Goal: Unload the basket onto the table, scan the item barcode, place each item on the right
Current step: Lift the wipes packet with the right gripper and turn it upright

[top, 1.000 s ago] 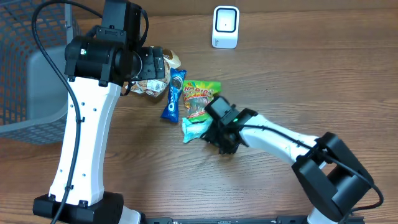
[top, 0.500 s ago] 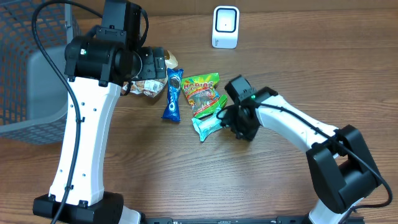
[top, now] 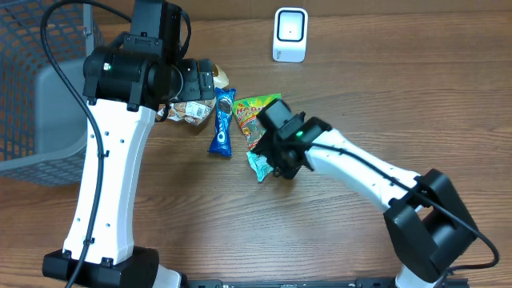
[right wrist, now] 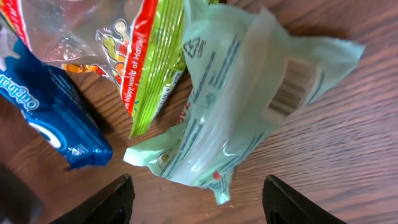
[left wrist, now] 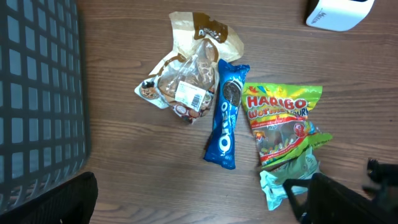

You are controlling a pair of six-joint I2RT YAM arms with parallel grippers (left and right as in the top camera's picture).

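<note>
Mint-green packet (right wrist: 236, 112) lay beneath my right gripper (right wrist: 202, 199), jaws apart, holding nothing; left gripper (left wrist: 193, 199) gaped too. Left wrist view read Haribo bag (left wrist: 277, 106), Oreo pack (left wrist: 225, 118); right wrist cropped both names.

snack packets (left wrist: 280, 121): 4 | white scanner (top: 290, 34): 1 | wire basket (top: 24, 80): 1 | robot arms (top: 112, 184): 2

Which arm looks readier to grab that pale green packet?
The right. Its open gripper hangs directly over the pale green packet, a finger on each side; the left gripper sits further off, above the brown-and-white bag.
</note>
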